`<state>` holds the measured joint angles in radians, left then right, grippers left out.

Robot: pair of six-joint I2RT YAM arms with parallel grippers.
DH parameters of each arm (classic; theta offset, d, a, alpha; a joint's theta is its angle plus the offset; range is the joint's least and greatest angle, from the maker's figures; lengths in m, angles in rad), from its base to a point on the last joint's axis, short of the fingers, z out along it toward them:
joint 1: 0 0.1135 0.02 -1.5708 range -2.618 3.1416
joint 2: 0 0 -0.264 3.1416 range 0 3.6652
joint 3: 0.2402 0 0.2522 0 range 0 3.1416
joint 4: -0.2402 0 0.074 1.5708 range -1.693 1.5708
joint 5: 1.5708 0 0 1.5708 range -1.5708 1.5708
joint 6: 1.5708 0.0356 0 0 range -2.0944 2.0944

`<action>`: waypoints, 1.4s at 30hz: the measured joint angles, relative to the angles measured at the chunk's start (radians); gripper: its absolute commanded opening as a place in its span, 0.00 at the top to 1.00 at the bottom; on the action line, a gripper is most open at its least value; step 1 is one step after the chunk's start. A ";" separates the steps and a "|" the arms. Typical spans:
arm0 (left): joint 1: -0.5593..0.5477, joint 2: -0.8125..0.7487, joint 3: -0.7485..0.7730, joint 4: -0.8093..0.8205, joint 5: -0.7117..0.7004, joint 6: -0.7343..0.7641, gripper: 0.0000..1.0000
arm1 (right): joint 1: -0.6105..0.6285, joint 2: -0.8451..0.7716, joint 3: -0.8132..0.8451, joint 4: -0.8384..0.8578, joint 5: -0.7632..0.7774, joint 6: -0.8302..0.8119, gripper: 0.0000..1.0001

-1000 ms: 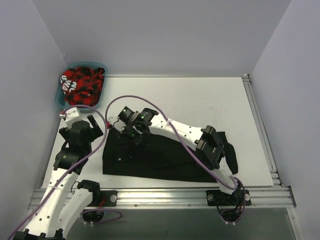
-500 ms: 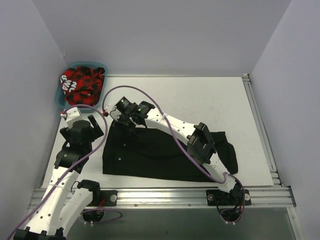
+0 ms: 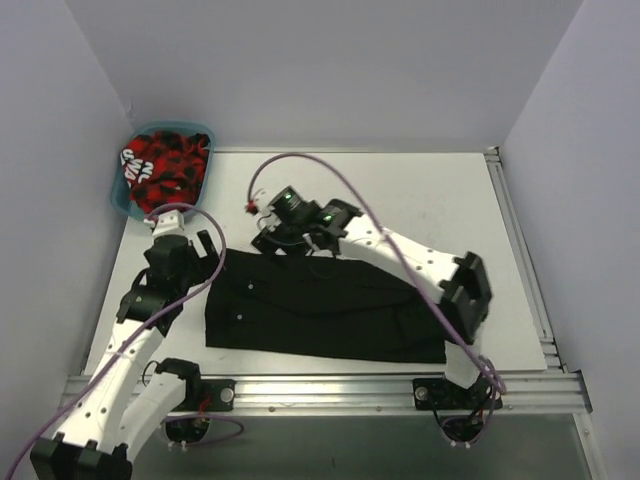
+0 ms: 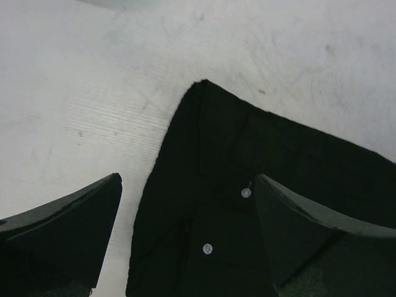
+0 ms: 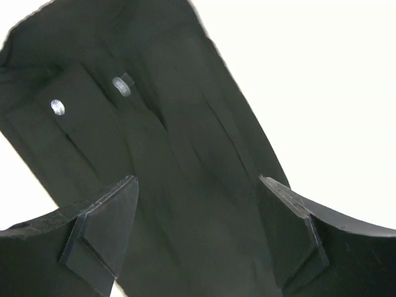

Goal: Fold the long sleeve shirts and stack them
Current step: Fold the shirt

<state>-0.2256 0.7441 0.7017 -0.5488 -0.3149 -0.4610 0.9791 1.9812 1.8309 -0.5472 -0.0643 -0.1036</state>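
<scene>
One long sleeve shirt (image 3: 320, 310), plain black, lies folded flat in a rough rectangle at the near middle of the table. My right gripper (image 3: 278, 243) hovers open over the shirt's far left corner, nothing between its fingers. In the right wrist view the right gripper (image 5: 198, 179) frames the black cloth (image 5: 185, 124) and a pale button (image 5: 57, 107). My left gripper (image 3: 208, 262) stands open at the shirt's left edge. In the left wrist view the left gripper (image 4: 187, 179) straddles a corner of the shirt (image 4: 278, 148) with a small button (image 4: 246, 193).
A teal basket (image 3: 120, 195) sits at the far left corner of the table, holding red and black cloth (image 3: 165, 165). A metal rail (image 3: 520, 250) runs along the table's right edge. Grey walls close in on three sides.
My right gripper has opened and let go of the black cloth, shifting slightly right while its elbow swung right. The sleeve bulge at the shirt's right end is hidden behind my right arm. My left gripper moved toward the shirt.
</scene>
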 measured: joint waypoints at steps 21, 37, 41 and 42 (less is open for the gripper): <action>-0.255 0.497 -0.055 0.223 0.138 -0.329 0.25 | -0.624 -0.886 -1.295 0.425 -0.072 0.821 0.39; -0.248 0.406 -0.082 0.209 0.067 -0.392 0.19 | -0.893 -0.988 -1.349 0.468 -0.200 0.803 0.40; -0.407 0.367 -0.003 0.227 0.087 -0.385 0.25 | -0.811 -1.072 -1.324 0.520 -0.249 0.839 0.44; -0.459 0.366 0.009 0.244 0.093 -0.389 0.27 | -0.776 -1.078 -1.324 0.544 -0.260 0.854 0.44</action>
<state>-0.6849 1.1099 0.7105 -0.3050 -0.2214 -0.8497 0.2031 0.9028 0.5064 -0.0029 -0.3244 0.7506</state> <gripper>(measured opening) 0.760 0.571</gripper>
